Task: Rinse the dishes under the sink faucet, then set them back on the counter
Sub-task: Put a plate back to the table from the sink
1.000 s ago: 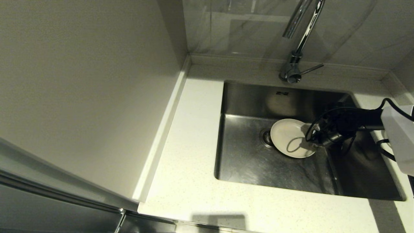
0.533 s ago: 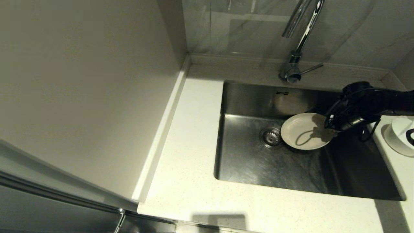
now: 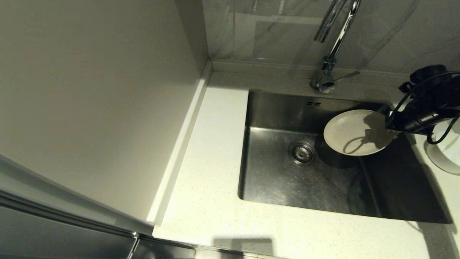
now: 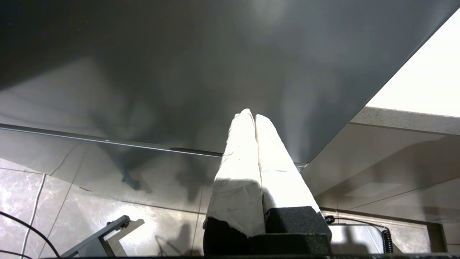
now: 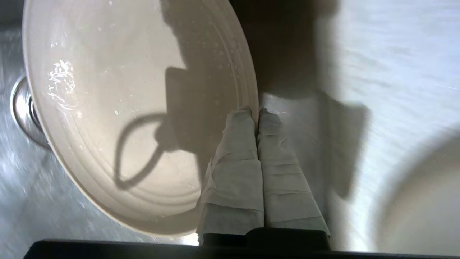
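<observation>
A cream plate [image 3: 354, 132] hangs slightly tilted over the back right part of the sink [image 3: 280, 187]. My right gripper [image 3: 393, 133] is shut on its right rim. In the right wrist view the taped fingers [image 5: 237, 151] pinch the rim of the wet plate [image 5: 107, 108], with the gripper [image 5: 257, 111] over the steel basin. The chrome faucet [image 3: 332, 46] stands behind the sink, to the left of the plate. A white bowl [image 3: 442, 158] sits on the counter [image 3: 212, 151] right of the sink, partly behind my arm's cable. My left gripper [image 4: 251, 116] is shut and parked below the counter.
The drain strainer [image 3: 302, 153] lies in the sink floor to the left of the plate. A beige wall panel [image 3: 97, 100] rises along the counter's left side. The faucet's side lever [image 3: 346, 76] points right, towards my right arm.
My right gripper has lifted the plate off the sink floor and carried it up and to the right, away from the drain. The bowl on the right counter is still in view.
</observation>
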